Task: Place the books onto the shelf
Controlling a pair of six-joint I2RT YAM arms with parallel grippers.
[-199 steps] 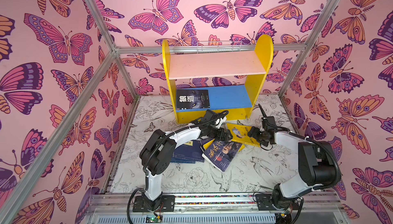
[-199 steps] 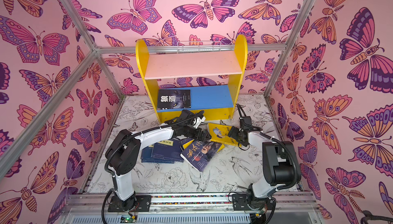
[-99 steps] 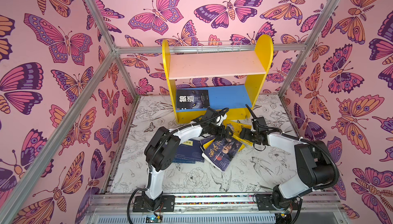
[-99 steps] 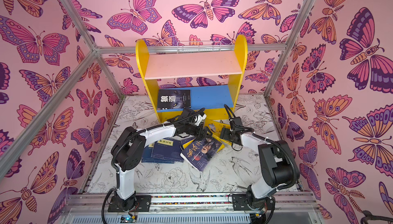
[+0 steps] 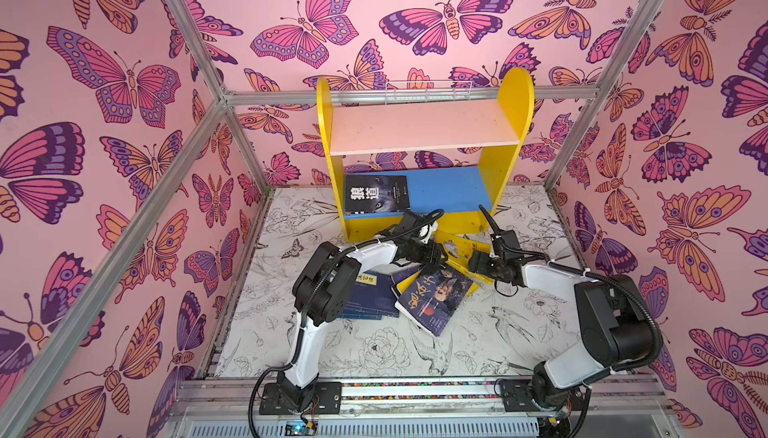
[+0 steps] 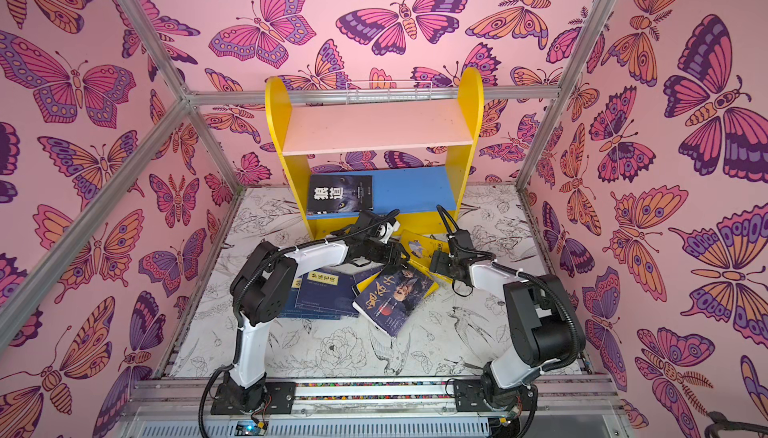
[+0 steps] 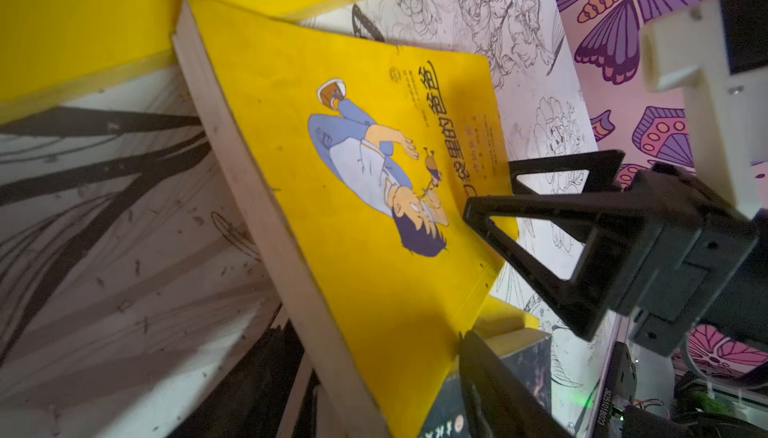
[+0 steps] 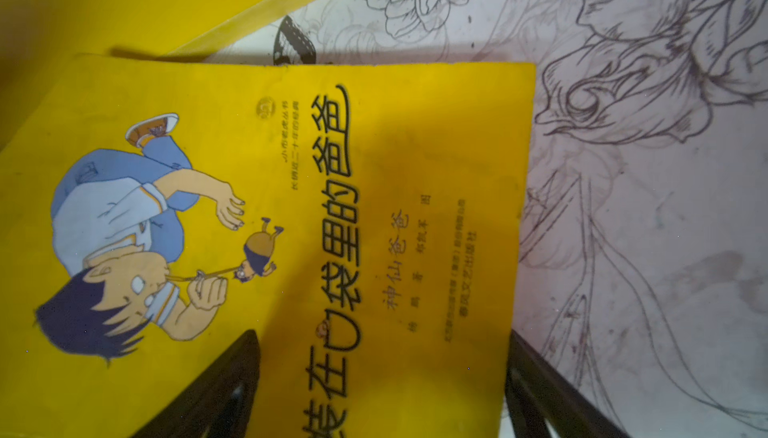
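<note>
Yellow book (image 8: 374, 207) titled 装在口袋里的爸爸 (cartoon boy), black book (image 5: 376, 194) reading 狼道

Butterfly-print walls (image 5: 124, 82), floral-sketch tabletop (image 5: 374, 352).

shelf (image 5: 424, 136): 1. arms: 2. books seen: black (image 5: 376, 193) 1, yellow (image 5: 459, 246) 2, dark-face (image 5: 436, 294) 1, navy (image 5: 368, 296) stack, uncounted.

Two high overviews; both wrist close-ups sharing yellow book (image 7: 374, 215).
</note>
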